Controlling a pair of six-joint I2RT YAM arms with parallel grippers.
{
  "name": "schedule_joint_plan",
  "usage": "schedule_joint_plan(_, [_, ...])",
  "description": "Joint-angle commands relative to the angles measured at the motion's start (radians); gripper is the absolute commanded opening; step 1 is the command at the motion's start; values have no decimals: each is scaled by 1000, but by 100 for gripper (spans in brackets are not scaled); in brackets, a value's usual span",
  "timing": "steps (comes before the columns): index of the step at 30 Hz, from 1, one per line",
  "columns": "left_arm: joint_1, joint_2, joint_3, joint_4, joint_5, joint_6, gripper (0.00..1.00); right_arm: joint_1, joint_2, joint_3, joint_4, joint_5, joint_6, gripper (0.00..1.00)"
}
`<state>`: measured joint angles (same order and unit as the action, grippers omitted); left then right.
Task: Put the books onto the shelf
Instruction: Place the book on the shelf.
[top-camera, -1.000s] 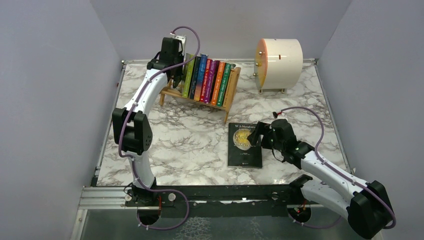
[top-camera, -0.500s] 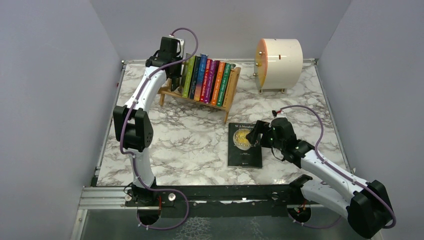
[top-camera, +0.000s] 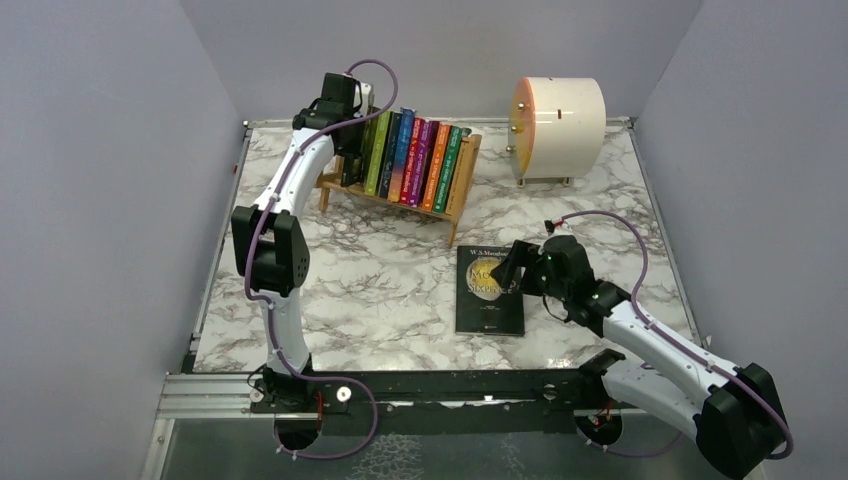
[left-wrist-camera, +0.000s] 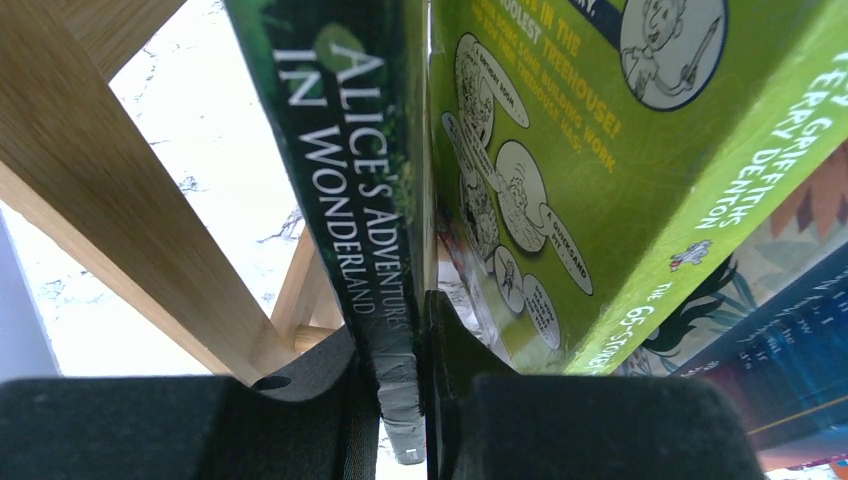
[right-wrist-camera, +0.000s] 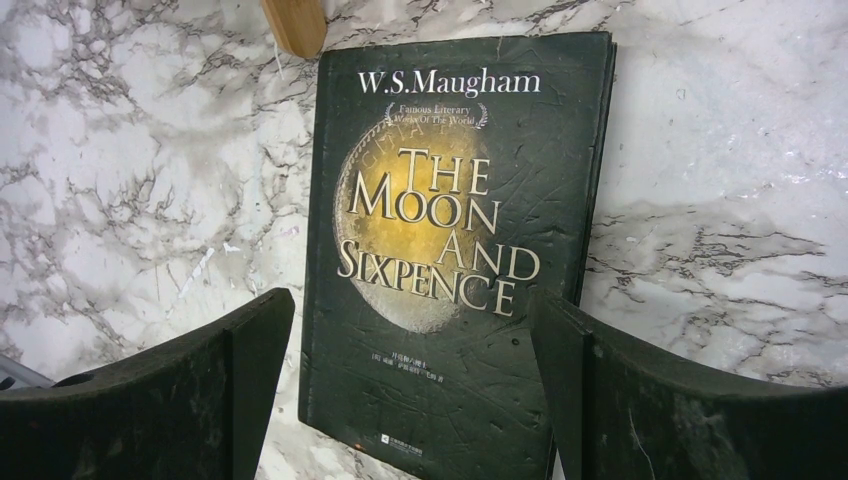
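Clamped left gripper (left-wrist-camera: 400, 385) thinly on the Alice book (left-wrist-camera: 345, 180), seating it in the shelf (left-wrist-camera: 110, 200) alongside. Hovered right gripper (right-wrist-camera: 410, 370), spread wide, over the Maugham book (right-wrist-camera: 450, 250) lying flat below. Judged next: lowering, gripping an edge.

place: robot test cell in a lab | walls: plain grey panels (top-camera: 100, 200) box in three sides | surface: marble-print tabletop (top-camera: 380, 290) with metal edging | rig: cabled left arm (top-camera: 270, 250) and right arm (top-camera: 650, 345) bolted to a black rail (top-camera: 450, 385) | props: wooden book rack (top-camera: 465, 185), cream drum (top-camera: 560, 125)
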<state>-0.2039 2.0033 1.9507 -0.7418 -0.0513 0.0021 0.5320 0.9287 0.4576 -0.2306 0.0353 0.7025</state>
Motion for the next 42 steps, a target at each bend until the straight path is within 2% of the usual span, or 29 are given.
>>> schedule_joint_plan(1, [4, 24, 48, 12, 24, 21, 0, 5, -15, 11, 6, -15, 6, 85])
schedule_joint_plan(26, [-18, 38, 44, 19, 131, -28, 1, 5, -4, -11, 34, -23, 11, 85])
schedule_joint_plan(31, [-27, 30, 15, 19, 132, -31, 18, 5, -16, -20, 34, -23, 11, 85])
schedule_joint_plan(35, [-32, 12, 2, 19, 129, -31, 26, 5, -18, -23, 34, -24, 12, 85])
schedule_joint_plan(42, [-32, -20, -26, 19, 124, -31, 31, 5, -16, -25, 45, -29, 13, 85])
